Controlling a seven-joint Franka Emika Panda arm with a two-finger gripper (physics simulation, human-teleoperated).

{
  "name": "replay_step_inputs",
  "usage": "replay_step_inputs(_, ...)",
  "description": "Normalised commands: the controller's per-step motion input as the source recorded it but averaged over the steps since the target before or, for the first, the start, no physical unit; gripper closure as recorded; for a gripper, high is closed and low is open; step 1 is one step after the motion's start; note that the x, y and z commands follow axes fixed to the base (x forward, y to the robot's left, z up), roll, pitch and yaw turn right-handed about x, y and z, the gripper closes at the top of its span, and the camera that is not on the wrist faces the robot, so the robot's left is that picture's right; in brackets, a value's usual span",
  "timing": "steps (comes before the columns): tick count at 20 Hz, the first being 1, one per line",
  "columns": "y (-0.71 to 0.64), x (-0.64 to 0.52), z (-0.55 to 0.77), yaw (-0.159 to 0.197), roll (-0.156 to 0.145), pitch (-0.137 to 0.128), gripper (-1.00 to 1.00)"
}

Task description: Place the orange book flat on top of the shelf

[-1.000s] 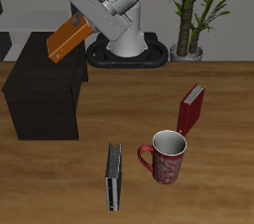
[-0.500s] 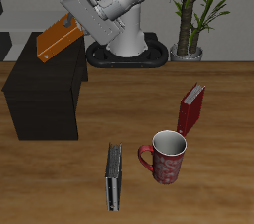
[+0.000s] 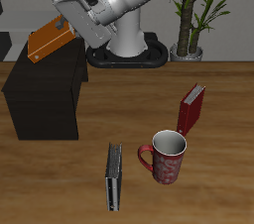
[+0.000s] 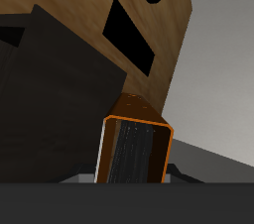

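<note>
The orange book (image 3: pixel 49 41) hangs tilted above the shelf (image 3: pixel 45 94); nearer the front edge stands a mug (image 3: pixel 164 158).

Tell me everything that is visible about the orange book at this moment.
The orange book is thin and rectangular, with a bright orange cover and a darker edge. The gripper holds it by one end in the air, tilted, with its free end lower, above the flat top of the black shelf. It does not rest on the shelf. In the wrist view its end looks dark grey, framed in orange. Only the gripper touches it.

A wooden table (image 3: pixel 223 183) stands before a pale wall, a potted plant (image 3: pixel 191 10) behind it.
</note>
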Motion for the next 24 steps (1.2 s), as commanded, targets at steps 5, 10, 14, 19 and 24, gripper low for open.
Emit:
replay_step_inputs(5,-0.17,0.09,-0.12,-0.014,-0.028,0.039,1.00)
replay_step_inputs(10,0.03,0.12,-0.21,0.023,0.017,0.005,1.00)
replay_step_inputs(14,-0.03,0.07,-0.14,0.003,0.009,0.014,1.00)
replay_step_inputs(19,-0.11,0.11,-0.16,0.012,-0.016,0.020,1.00)
replay_step_inputs(24,0.00,0.12,-0.19,0.012,0.020,0.025,1.00)
